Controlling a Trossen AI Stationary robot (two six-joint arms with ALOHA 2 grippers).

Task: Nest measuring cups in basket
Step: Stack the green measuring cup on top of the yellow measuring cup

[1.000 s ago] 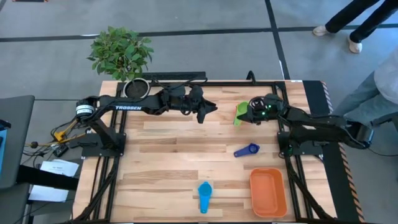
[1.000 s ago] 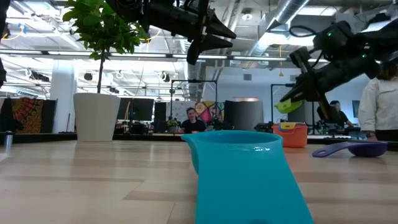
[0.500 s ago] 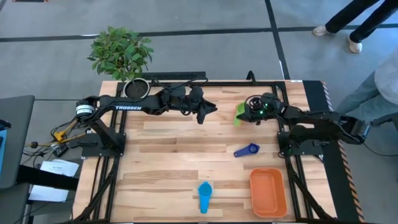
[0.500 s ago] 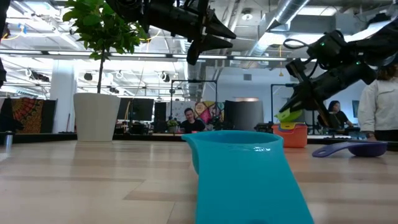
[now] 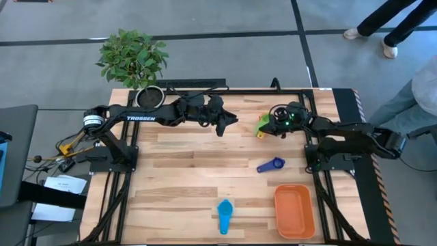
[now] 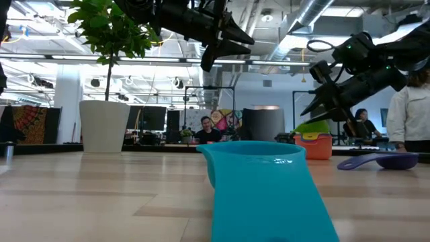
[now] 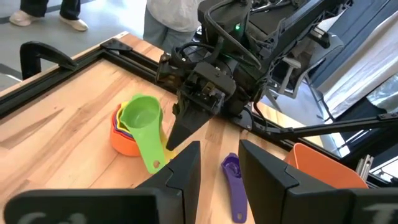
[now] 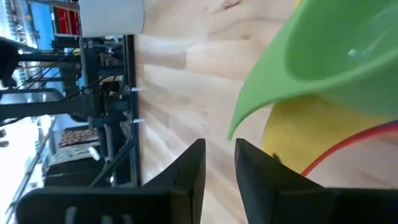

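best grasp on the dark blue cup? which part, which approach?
Take the dark blue cup by its flat handle, from straight above. It lies alone on bare wood between the cup stack and the basket, so the fingers could likely straddle the thin handle, and the round bowl looks harder to pinch.

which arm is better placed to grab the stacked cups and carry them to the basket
Right. Its claw sits right by the green cup on the stacked cups, on the basket's side. The left claw hangs farther off, mid-table.
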